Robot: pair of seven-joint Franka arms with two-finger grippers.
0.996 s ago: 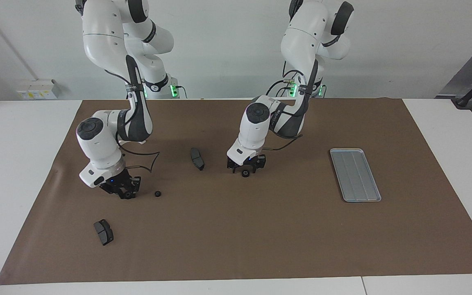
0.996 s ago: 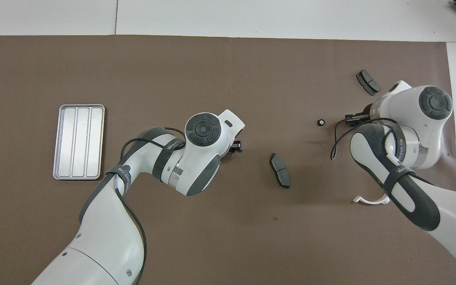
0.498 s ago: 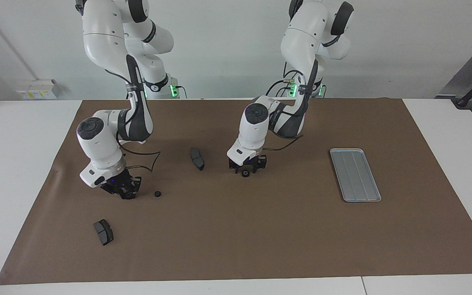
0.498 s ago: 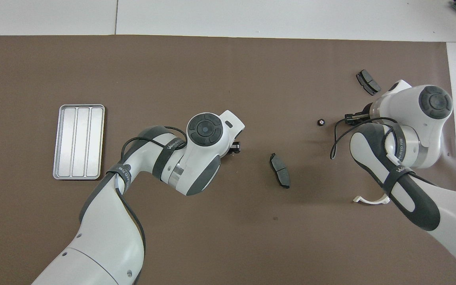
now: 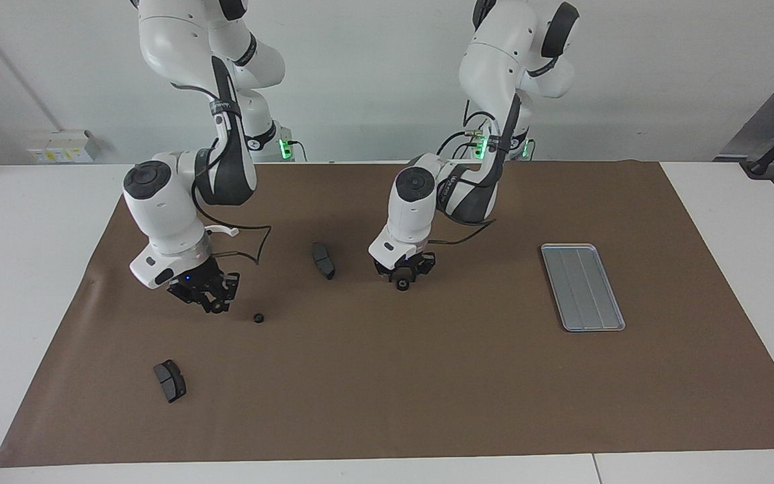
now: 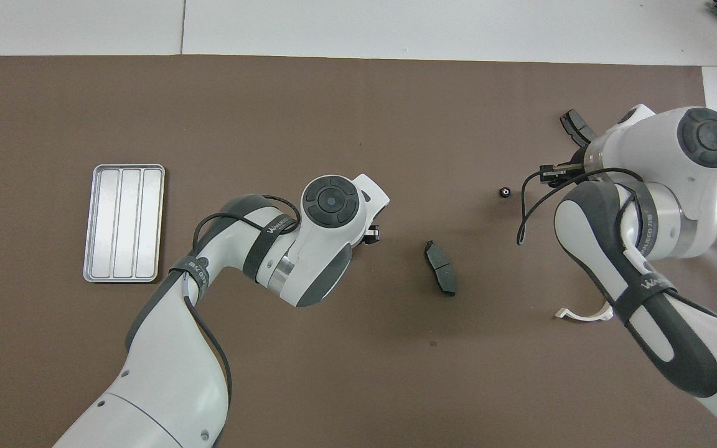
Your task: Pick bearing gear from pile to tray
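Note:
The pile is spread over the brown mat: two black rings [image 5: 259, 317] [image 6: 505, 192], two dark brake pads [image 5: 323, 261] [image 5: 170, 380] and a white arc [image 6: 582, 314]. My right gripper [image 5: 216, 306] [image 6: 546, 176] hangs above the mat beside one ring, toward the right arm's end. My left gripper [image 5: 405, 274] [image 6: 371, 234] is low over the middle of the mat, with a second black ring [image 5: 402, 284] right at its tips; the overhead view hides that ring. The silver tray [image 5: 582, 287] [image 6: 123, 223] lies bare toward the left arm's end.
The brown mat [image 5: 427, 390] covers most of the white table. One brake pad [image 6: 440, 267] lies between the two grippers, and the other [image 6: 576, 127] is farther from the robots, partly under the right arm's wrist in the overhead view.
My right gripper has risen off the mat and shifted a little toward the loose ring. My left arm has barely moved; the ring at its tips has stayed in place.

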